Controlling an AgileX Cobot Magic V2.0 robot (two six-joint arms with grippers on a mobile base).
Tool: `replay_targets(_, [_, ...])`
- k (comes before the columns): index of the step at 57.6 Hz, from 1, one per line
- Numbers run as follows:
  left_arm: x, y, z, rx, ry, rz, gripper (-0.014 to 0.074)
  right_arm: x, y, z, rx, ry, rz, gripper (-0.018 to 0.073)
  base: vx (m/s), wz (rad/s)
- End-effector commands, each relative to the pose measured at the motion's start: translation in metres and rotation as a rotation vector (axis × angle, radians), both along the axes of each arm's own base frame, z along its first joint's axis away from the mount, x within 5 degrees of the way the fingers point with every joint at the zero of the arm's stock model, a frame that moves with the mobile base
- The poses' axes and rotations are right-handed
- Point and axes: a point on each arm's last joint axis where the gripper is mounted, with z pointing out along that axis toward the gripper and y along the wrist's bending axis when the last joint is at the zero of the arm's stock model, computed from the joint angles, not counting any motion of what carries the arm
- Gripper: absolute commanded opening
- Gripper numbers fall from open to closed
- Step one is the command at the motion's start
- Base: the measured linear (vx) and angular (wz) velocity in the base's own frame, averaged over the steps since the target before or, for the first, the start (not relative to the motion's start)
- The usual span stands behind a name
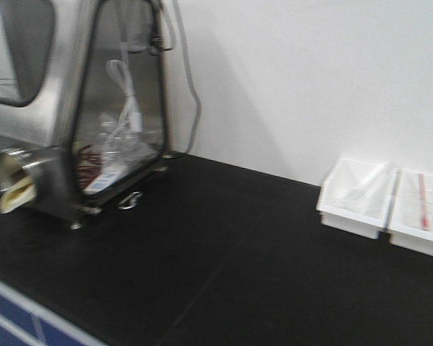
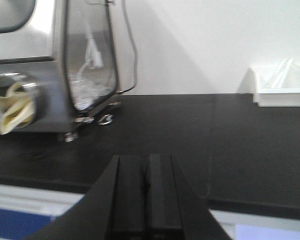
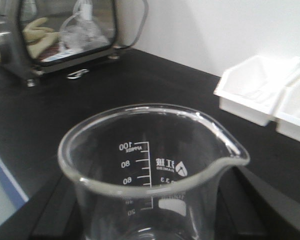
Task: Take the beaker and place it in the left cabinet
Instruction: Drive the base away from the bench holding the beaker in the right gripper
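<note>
**Beaker in right gripper, off the bench; left gripper empty**

Right arm: the wrist cam looks down across the beaker, which fills the lower frame. It is upright, with the spout to the right of the frame and the 100/80/60 graduations readable on the inner wall. The right gripper has dark fingers on both sides of the beaker's lower wall and looks clamped on the glass. The beaker is held over the black bench, not resting on it, and well short of the cabinet.

Left arm: it is level and low, pointing across the bench edge towards the wall. The left gripper has its fingers pressed together with only a thin seam between them and nothing held.

View differences:
- The front cam shows neither gripper nor the beaker. It shows only the steel cabinet with its glass side panel, a cable behind it, and two white trays far right by the wall.
- The left wrist cam shows one tray and the round glove port on the cabinet front.
- The right wrist cam looks through the glass at a cream glove inside.
- All views are soft, so the contents behind the glass are unclear.
</note>
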Motion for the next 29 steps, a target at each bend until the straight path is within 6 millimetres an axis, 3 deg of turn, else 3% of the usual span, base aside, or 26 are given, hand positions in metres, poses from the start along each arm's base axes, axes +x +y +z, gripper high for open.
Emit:
replay_targets(1, [-0.0015,0.0004,0.0031,-0.033,-0.081,-0.002,0.0001,-0.0002,0.0015,0.0144,0.001,-0.084,0.025,-0.0004,-0.15,0.6])
replay_targets(29, [-0.0015,0.0004,0.0031,-0.033,-0.081,-0.002,0.0001,-0.0002,0.0015,0.0144,0.001,-0.084,0.025,-0.0004,-0.15,0.6])
